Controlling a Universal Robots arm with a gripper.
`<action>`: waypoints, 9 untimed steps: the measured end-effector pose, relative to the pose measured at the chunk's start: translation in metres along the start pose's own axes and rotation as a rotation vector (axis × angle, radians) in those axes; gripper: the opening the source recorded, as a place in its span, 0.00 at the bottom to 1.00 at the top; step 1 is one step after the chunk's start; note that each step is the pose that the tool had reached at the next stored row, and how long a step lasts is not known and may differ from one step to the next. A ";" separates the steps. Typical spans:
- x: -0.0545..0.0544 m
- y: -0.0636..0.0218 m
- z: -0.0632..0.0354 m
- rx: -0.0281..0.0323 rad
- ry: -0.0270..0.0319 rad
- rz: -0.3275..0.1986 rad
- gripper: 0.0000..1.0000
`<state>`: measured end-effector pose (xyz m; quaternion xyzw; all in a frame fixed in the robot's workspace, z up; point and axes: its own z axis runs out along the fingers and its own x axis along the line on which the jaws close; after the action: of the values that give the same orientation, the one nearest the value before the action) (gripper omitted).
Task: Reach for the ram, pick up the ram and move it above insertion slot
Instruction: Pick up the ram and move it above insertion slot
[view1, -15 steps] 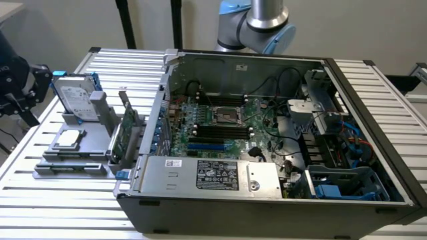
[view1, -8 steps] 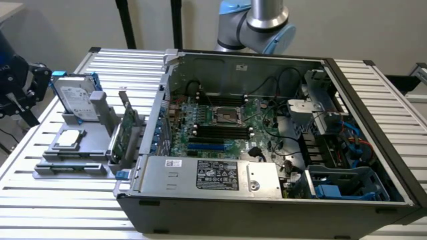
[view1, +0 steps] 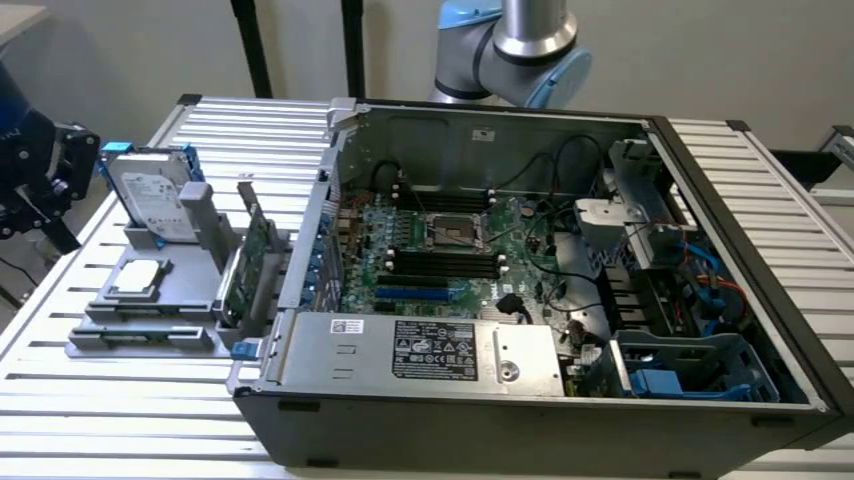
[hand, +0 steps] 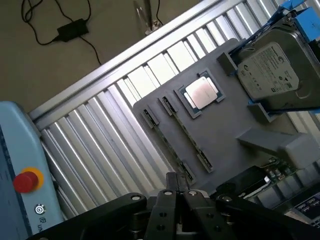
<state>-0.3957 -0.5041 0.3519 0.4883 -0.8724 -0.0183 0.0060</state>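
A grey holder block (hand: 220, 130) on the slatted table carries the ram (hand: 186, 134), seen edge-on as a long thin strip standing between two end clips. A second similar strip (hand: 169, 146) runs parallel beside it. In the exterior view the block (view1: 147, 300) stands at the left of the open computer case (view1: 534, 400), whose motherboard has black memory slots (view1: 441, 265). My gripper (hand: 180, 194) hangs well above the block's near end, apart from the ram, shut with nothing in it. The arm's joints (view1: 527, 45) show behind the case.
The block also holds a hard drive (hand: 272, 70), a processor chip (hand: 201, 92) and a green expansion card (view1: 247, 270). A blue box with a red button (hand: 25, 181) stands by the table edge. Cables (hand: 70, 30) lie on the floor. Case walls surround the motherboard.
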 end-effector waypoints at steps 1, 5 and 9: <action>0.000 0.0000 0.0000 0.0006 -0.0004 -0.020 0.11; 0.000 0.0000 0.0000 0.0029 -0.0020 -0.092 0.11; 0.000 0.0000 0.0000 0.0054 -0.0038 -0.165 0.11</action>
<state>-0.3957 -0.5041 0.3519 0.5584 -0.8294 -0.0173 0.0015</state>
